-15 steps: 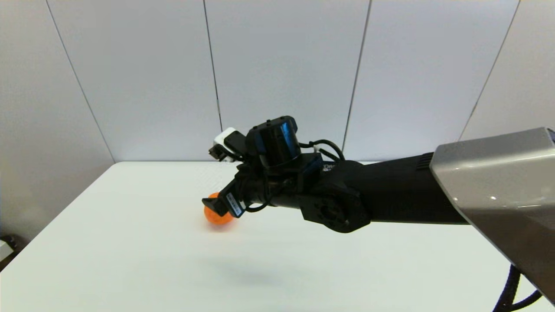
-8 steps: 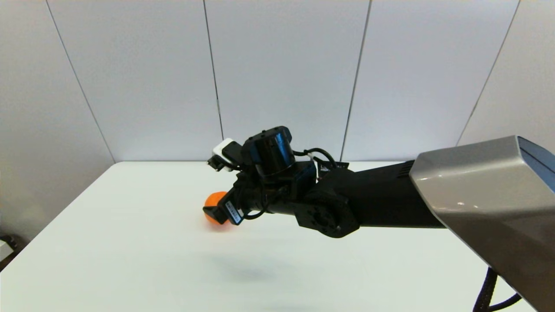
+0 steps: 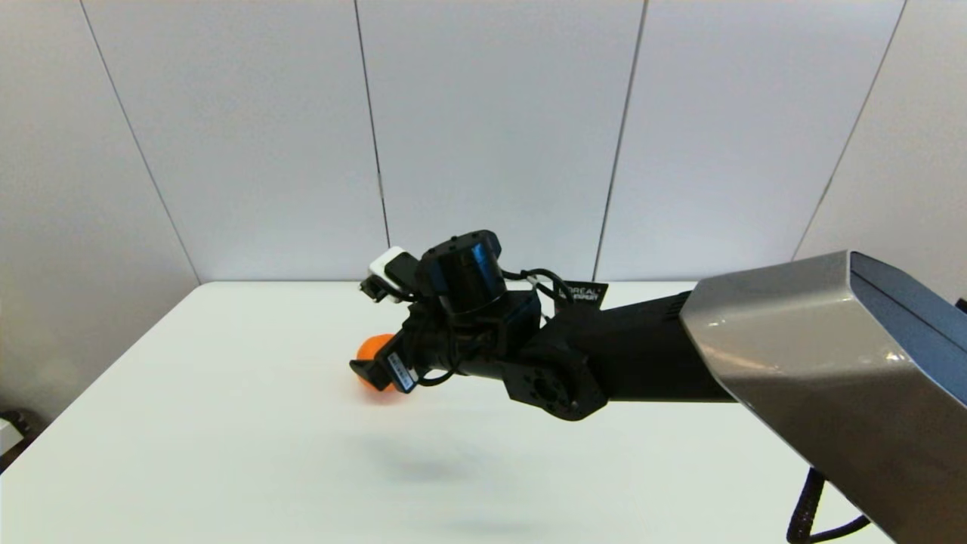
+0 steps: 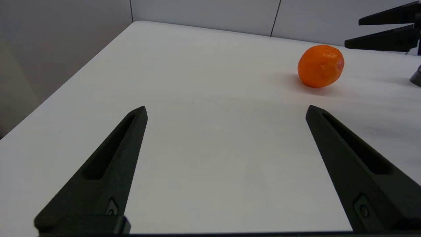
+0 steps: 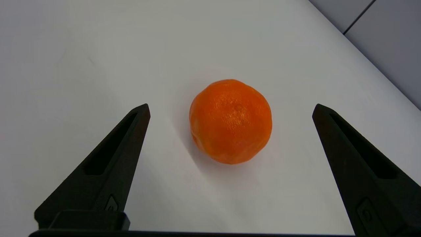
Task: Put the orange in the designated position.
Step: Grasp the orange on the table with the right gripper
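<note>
My right gripper (image 5: 230, 112) wide open short of orange (image 5: 231, 121) on surface (image 5: 82, 59) — not yet ready to squeeze. Left gripper (image 4: 227, 110) open too, idle nearby.

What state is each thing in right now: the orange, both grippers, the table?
orange: resting on the table, ungrasped, ahead of and below the right gripper's open fingers.
right gripper: open, fingers short of the orange, touching nothing.
left gripper: open, empty, apart from the orange, above bare tabletop.
white table: bears the orange and a black L'Oréal container in view.
</note>
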